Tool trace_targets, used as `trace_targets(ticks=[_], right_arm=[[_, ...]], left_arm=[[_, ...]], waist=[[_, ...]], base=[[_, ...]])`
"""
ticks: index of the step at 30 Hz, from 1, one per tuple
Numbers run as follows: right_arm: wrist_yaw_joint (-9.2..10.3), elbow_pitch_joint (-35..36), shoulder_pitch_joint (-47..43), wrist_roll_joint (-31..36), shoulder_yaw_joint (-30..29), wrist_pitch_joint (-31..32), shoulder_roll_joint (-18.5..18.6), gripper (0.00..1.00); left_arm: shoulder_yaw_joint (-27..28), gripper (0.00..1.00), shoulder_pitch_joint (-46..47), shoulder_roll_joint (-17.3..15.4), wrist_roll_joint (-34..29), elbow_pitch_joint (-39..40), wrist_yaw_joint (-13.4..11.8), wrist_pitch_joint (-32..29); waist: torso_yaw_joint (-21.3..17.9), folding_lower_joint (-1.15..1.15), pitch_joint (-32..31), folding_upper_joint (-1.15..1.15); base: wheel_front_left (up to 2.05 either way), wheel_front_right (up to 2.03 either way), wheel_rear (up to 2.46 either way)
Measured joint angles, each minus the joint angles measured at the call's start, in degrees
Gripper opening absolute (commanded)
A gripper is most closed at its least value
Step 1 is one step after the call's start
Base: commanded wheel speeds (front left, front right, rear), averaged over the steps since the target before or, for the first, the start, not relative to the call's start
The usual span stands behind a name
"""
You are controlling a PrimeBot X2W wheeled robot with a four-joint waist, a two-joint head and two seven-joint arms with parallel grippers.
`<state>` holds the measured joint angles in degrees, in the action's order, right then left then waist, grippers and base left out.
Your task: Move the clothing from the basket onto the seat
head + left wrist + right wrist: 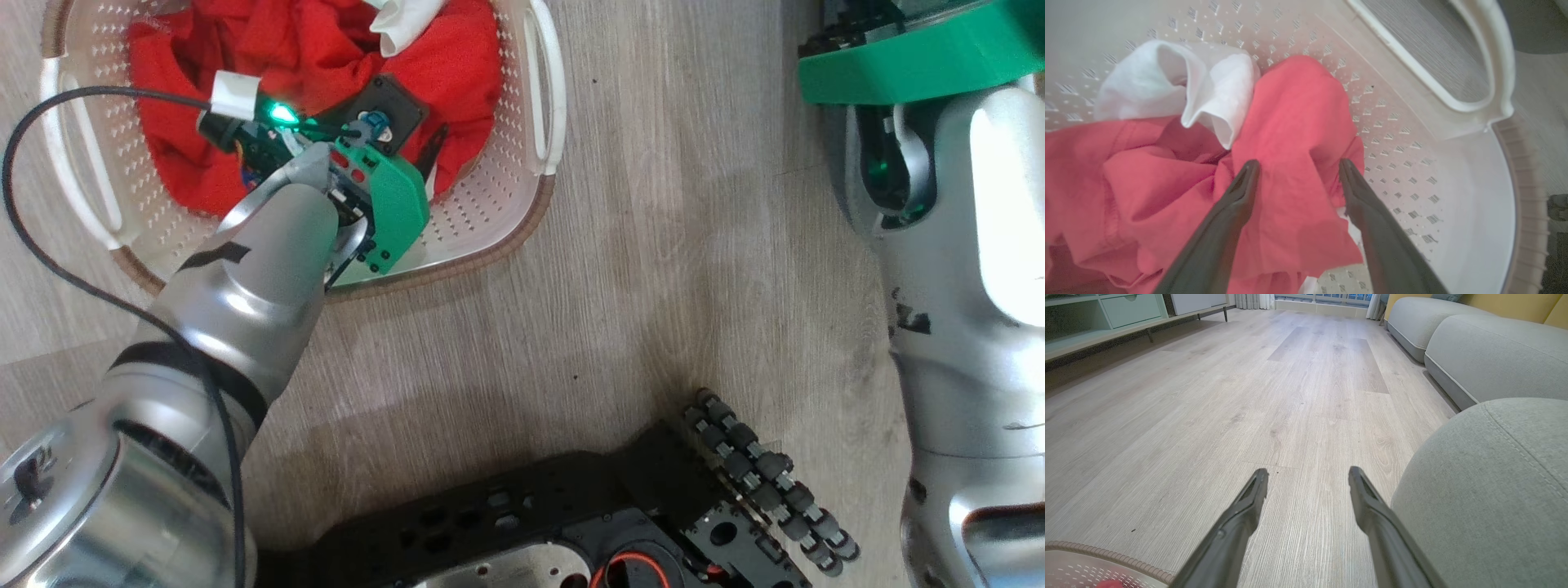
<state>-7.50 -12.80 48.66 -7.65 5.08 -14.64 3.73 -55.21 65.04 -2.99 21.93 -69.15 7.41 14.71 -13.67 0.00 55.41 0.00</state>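
One basket (506, 188) holds red clothing (1290, 106) and one white piece (1220, 85). The left gripper (1296, 163) has two fingers apart around the red; the right gripper (1308, 471) has two apart too.

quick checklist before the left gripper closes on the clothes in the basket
1. Left gripper open, straddling a fold of the bright red thin-fabric garment: ok.
2. Fabric pinched: not ok, jaws apart.
3. Small white soft garment outside the gripper's span: ok.
4. Oval cream perforated plastic basket upright on the wooden floor: ok.
5. Right gripper open, empty, over the floor: ok.
6. Grey-green fabric cushion seat top free for clothes: cannot tell.
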Motion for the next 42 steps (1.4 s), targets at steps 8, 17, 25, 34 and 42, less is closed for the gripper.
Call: trace_targets(ticks=[8,17,25,34,42], right_arm=[[0.0,0.2,0.0,-0.2,0.4,0.0,0.0,1.0],[0.0,-1.1,0.1,-0.4,0.8,0.0,0.0,1.0],[0.0,-4.1,-0.1,1.0,0.7,0.0,0.0,1.0],[0.0,-9.1,-4.0,2.1,0.9,0.0,0.0,1.0],[0.0,-13.0,-7.8,2.0,2.3,0.0,0.0,1.0]], left_arm=[[0.0,0.0,0.4,0.0,0.0,-0.7,0.0,0.0],[3.4,0.0,0.0,-0.8,2.5,3.8,0.0,0.0],[8.8,0.0,-6.8,-1.4,5.0,10.2,0.0,0.0],[19.0,0.0,-14.1,-2.5,5.8,17.9,0.0,0.0],[27.1,0.0,-20.1,-2.1,5.6,23.7,0.0,0.0]], waist=[[-0.3,0.0,-0.6,0.0],[0.2,0.0,-2.9,0.0],[2.0,0.0,-9.8,0.0],[4.8,-0.01,-20.7,0.0],[7.1,-0.01,-29.8,0.0]], base=[[0.0,0.0,0.0],[0.0,0.0,0.0],[0.0,0.0,0.0],[0.0,0.0,0.0],[0.0,0.0,0.0]])
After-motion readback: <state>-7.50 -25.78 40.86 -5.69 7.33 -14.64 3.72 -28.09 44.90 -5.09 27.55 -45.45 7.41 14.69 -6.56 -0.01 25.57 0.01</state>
